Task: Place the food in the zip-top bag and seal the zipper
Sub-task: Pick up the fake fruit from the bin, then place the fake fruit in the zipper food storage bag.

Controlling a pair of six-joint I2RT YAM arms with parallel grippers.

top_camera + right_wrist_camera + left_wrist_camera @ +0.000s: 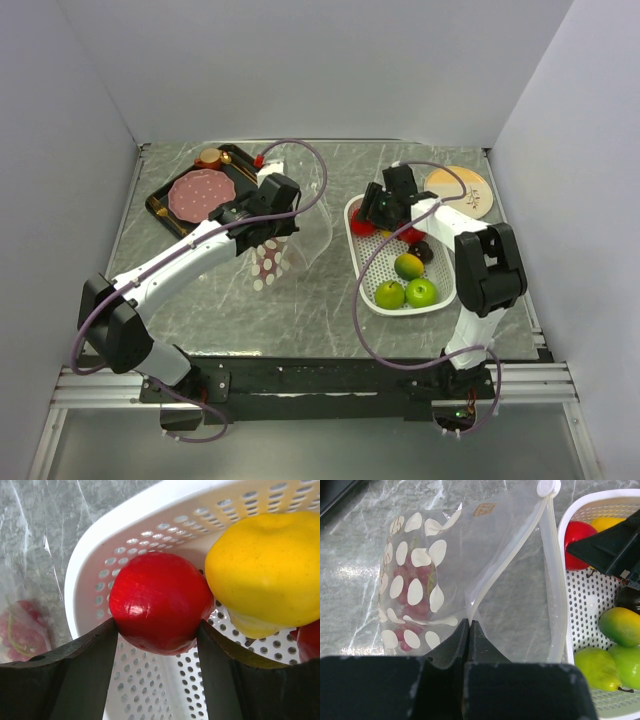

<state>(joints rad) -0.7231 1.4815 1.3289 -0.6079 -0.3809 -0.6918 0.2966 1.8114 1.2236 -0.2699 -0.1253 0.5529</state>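
Observation:
My left gripper [268,218] [469,622] is shut on the white zipper [515,550] edge of the zip-top bag [292,238] [440,555] and holds it up beside the basket. Reddish grapes [415,587] lie inside the bag. My right gripper [380,212] [158,630] is inside the white basket [352,252], its fingers pressed on both sides of a red apple [160,600] [579,536]. A yellow citrus [265,565] touches the apple. A green pear, a green apple, an orange-green fruit [409,266] and a dark plum [423,252] lie in the basket.
A black tray [160,205] at the back left holds a pink dotted plate [200,194] and a brown cup [210,157]. A round wooden plate [462,190] lies at the back right. Walls close in the left, right and far sides.

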